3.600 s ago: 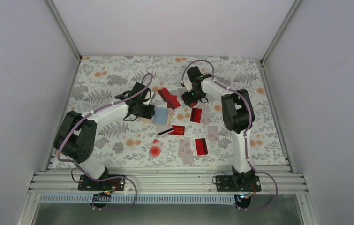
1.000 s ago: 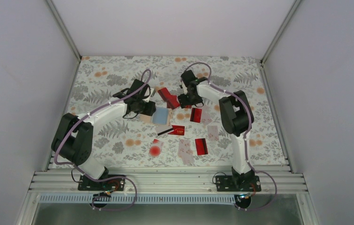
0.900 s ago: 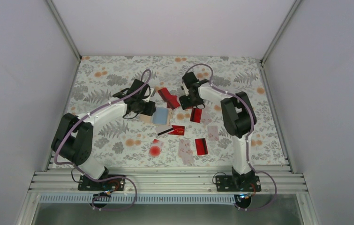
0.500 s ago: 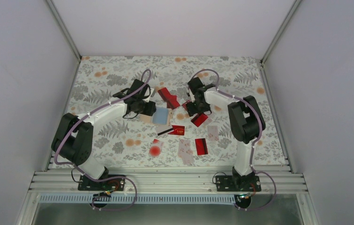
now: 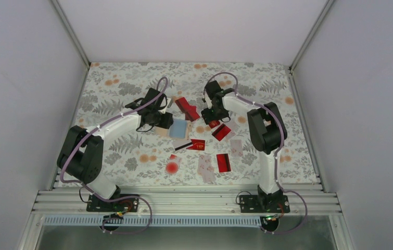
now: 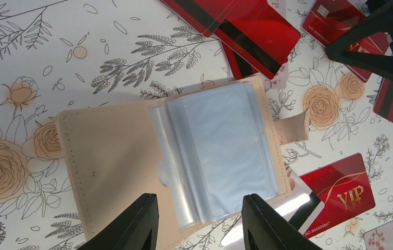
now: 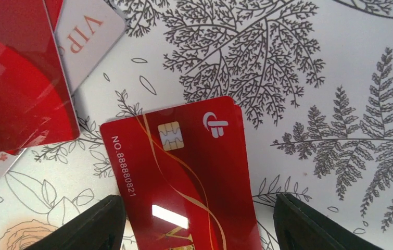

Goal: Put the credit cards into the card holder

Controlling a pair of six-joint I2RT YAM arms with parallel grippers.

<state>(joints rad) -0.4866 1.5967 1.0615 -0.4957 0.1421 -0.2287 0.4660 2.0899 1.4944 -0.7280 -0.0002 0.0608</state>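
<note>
The right gripper (image 5: pixel 211 117) has shifted a little nearer the arm bases than it was. The red card (image 5: pixel 221 132) just beside it has turned from upright to slanted and slid slightly rightward.

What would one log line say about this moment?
left gripper: open over opened card holder | right gripper: open, straddling red chip card | holder sleeves: look empty
</note>
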